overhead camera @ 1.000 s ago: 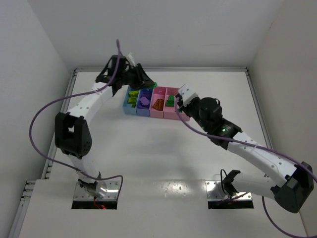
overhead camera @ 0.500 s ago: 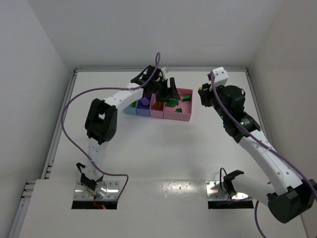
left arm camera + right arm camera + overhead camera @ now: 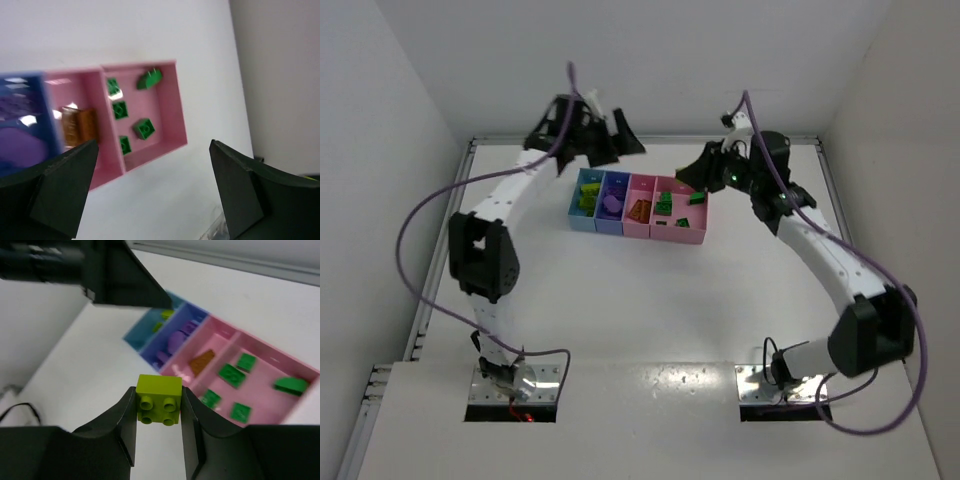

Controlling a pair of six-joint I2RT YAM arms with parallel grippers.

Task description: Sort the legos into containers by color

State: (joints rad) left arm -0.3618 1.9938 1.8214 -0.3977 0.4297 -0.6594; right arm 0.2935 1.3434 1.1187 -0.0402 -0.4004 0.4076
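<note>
The containers stand as a joined row: light blue (image 3: 586,198), blue (image 3: 613,204), narrow pink (image 3: 640,209) and wider pink (image 3: 681,237). Several green legos (image 3: 144,129) lie in the wider pink bin (image 3: 180,115). An orange piece (image 3: 80,125) is in the narrow pink one, and purple pieces (image 3: 176,340) are in the blue one. My left gripper (image 3: 152,185) hangs open and holds nothing, high behind the row's left end (image 3: 618,145). My right gripper (image 3: 159,405) is shut on a yellow-green lego (image 3: 159,399), above the row's right end (image 3: 698,172).
White walls close in the table (image 3: 650,290) at the back and on both sides. Purple cables (image 3: 415,225) loop off both arms. The left gripper's dark fingers (image 3: 120,280) show at the top left of the right wrist view.
The left gripper has opened wide and drawn back from above the pink bins to the left. The right gripper, still shut on the yellow-green lego, has swung left toward the bins.
</note>
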